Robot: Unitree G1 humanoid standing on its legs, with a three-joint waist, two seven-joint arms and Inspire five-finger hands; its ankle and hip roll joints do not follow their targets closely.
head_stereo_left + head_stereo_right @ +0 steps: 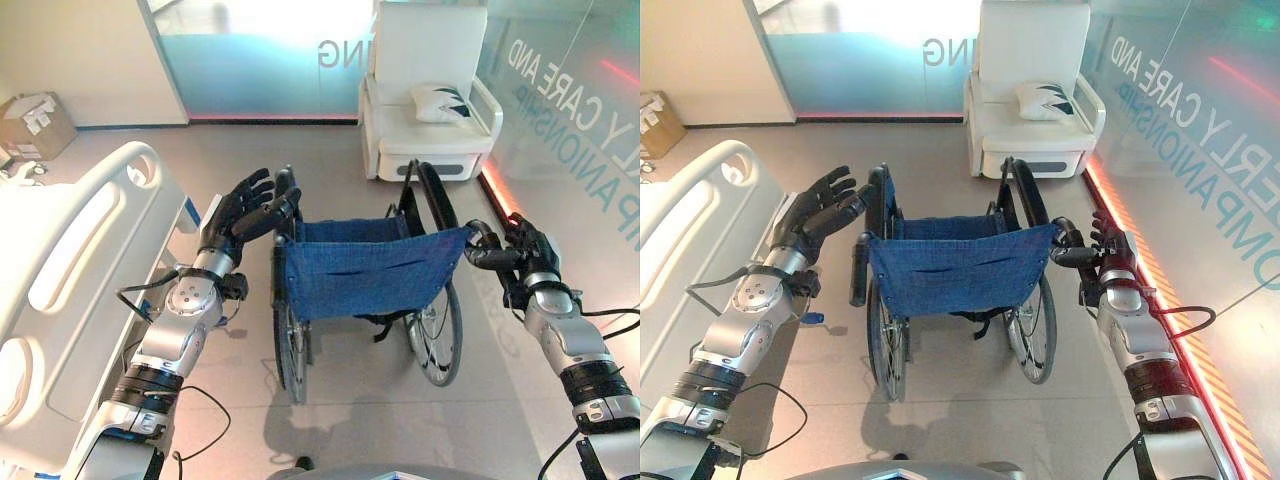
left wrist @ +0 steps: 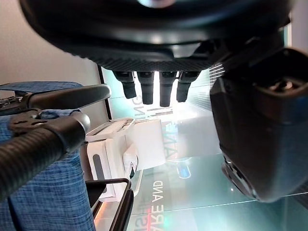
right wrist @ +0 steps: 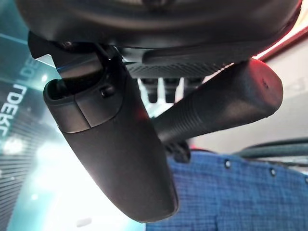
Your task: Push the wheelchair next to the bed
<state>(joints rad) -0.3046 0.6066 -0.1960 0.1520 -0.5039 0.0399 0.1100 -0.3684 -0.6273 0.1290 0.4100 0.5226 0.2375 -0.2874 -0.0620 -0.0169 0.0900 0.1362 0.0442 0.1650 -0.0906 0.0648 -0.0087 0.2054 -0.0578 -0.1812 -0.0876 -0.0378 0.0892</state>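
Wheelchair [image 1: 365, 270] just beside bed [image 1: 70, 260]; left hand [image 1: 245, 210] spread beside handle; right hand [image 1: 520, 255] spread at its handle

A white armchair [image 1: 425, 95] stands against the frosted glass wall [image 1: 260, 60], with a white cushion [image 1: 442, 103] bearing a dark pattern on its seat. A cardboard box [image 1: 35, 125] sits on the grey floor [image 1: 350, 400] by the cream wall.

A white armchair [image 1: 425, 95] with a cushion [image 1: 440, 103] stands against bright frosted glass walls [image 1: 260, 55].
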